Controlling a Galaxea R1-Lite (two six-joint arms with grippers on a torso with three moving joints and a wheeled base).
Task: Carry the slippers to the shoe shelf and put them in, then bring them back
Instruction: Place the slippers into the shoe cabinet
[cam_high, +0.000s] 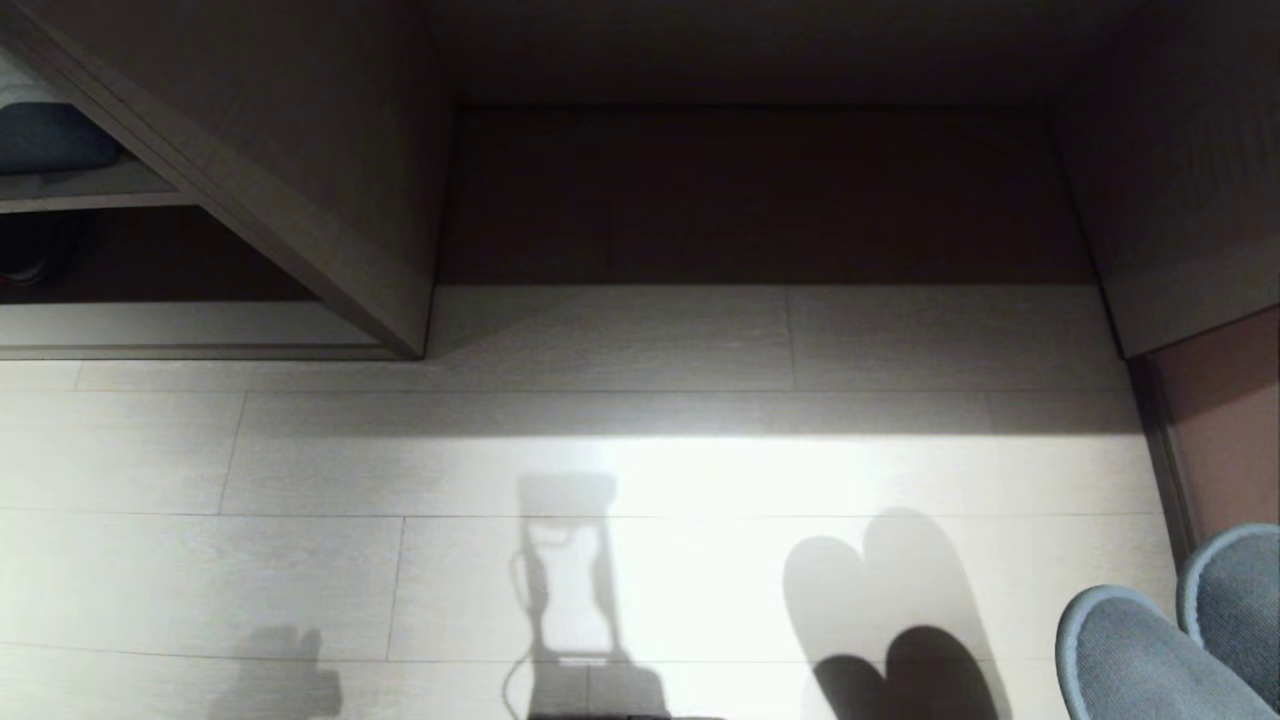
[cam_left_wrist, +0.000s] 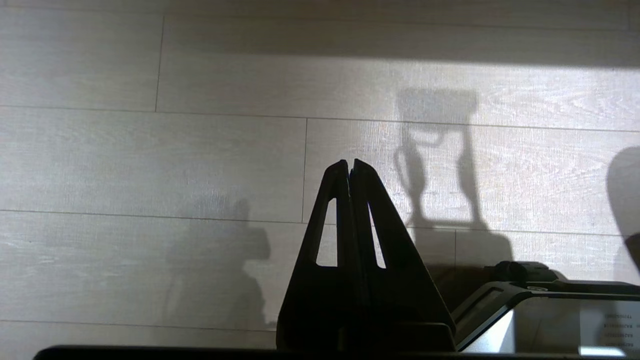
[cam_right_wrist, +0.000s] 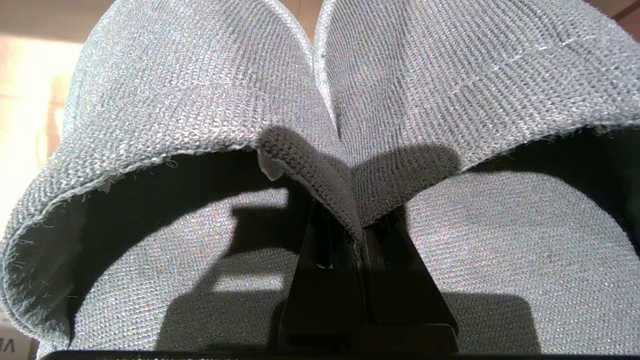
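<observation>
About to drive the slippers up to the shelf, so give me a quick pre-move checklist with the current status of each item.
1. Right gripper pinching both slippers by their inner upper edges: ok.
2. Slippers off the floor, toes showing at lower right in the head view: ok.
3. Left gripper shut, holding nothing: ok.
4. Shoe shelf in sight, upper left of head view: ok.
5. Free room inside the shelf: cannot tell, too dark.
</observation>
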